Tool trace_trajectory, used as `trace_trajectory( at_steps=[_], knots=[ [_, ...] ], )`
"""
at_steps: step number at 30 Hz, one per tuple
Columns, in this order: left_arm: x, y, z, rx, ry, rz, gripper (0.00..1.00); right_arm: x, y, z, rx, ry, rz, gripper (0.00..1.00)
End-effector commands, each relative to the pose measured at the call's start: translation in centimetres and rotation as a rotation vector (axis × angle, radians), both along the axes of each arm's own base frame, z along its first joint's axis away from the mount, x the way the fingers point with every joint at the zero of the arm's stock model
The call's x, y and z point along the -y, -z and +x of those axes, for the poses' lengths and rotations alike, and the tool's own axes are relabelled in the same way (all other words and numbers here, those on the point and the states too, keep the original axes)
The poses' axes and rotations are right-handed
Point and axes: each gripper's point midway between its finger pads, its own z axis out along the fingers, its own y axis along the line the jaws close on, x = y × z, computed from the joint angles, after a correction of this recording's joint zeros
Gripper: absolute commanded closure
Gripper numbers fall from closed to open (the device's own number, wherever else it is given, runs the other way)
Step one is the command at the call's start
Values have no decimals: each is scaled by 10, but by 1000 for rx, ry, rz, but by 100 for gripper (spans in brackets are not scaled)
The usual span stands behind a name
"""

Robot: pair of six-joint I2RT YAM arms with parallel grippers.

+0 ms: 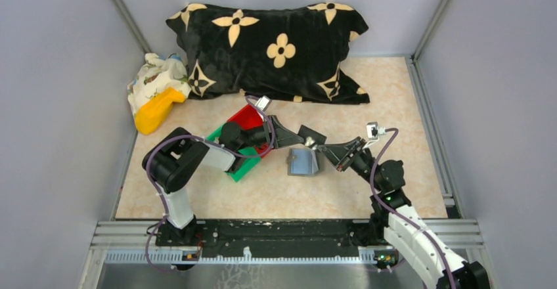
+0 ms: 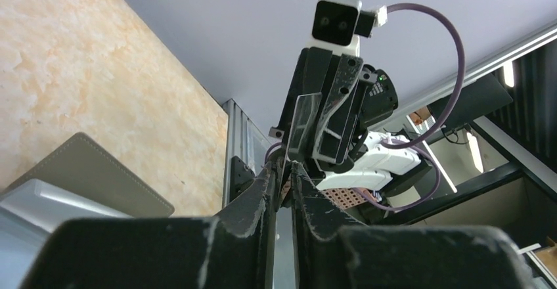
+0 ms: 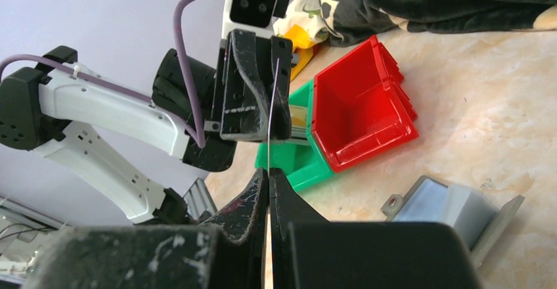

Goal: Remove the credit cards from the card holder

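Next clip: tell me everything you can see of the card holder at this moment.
The card holder is a small, roughly square folding wallet. It looks leather-like, dark grey outside with stitched edges and pale blue-grey inside. It lies open on the table with its inner face up, and one flap appears to be raised at an angle. A small metal ring shows at one corner. Nothing grips it.

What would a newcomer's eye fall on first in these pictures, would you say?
Probably the big black pillow with cream flowers along the back of the table. Next, the left claw and right claw meeting tip to tip mid-table, a thin card between them, next to the open card holder. The bright red bin left of them also stands out.
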Motion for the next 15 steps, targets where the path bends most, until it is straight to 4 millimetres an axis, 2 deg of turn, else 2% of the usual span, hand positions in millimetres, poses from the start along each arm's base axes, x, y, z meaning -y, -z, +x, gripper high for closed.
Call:
trace_trajectory(
  at_steps=[1, 15],
  knots=[
    [-17, -41, -25, 224, 24, -151, 82, 6, -50, 6, 151, 44, 28, 100],
    [-23, -31, -37, 205, 44, -124, 82, 1, -57, 18, 157, 39, 22, 100]
  ],
)
